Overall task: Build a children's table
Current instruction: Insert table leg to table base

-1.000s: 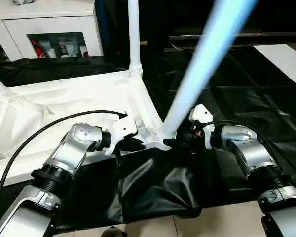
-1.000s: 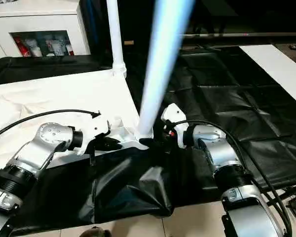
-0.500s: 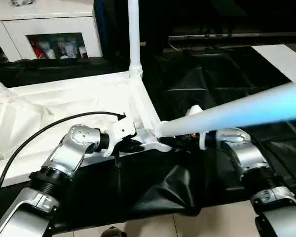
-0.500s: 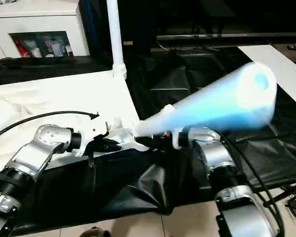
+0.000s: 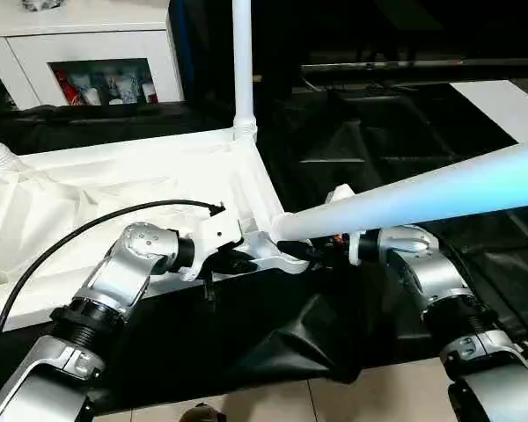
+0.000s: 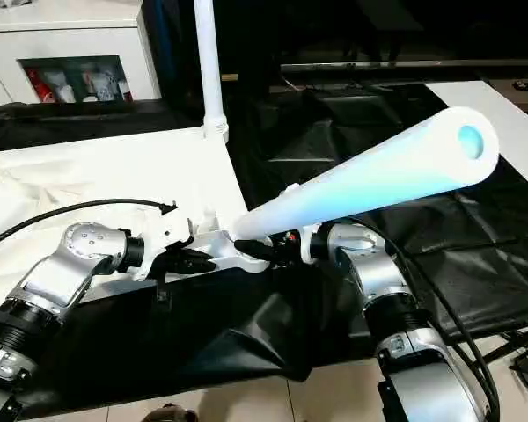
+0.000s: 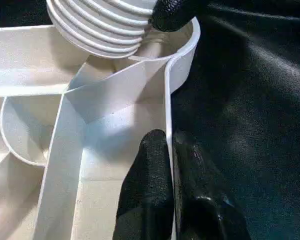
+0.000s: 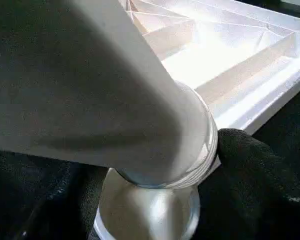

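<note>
The tabletop rim is pinched in my left gripper; just beside it, my right gripper grasps the tilted leg.

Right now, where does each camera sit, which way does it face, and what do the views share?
Left eye, head: down at the tabletop; both forearms, left pincer.
Right eye, beside it: same scene; tilted leg, right pincer.
Left wrist: along fingers clamping the tabletop's rim.
Right wrist: along the leg's base; one fingertip beside it.
Shared: the near corner socket.
</note>
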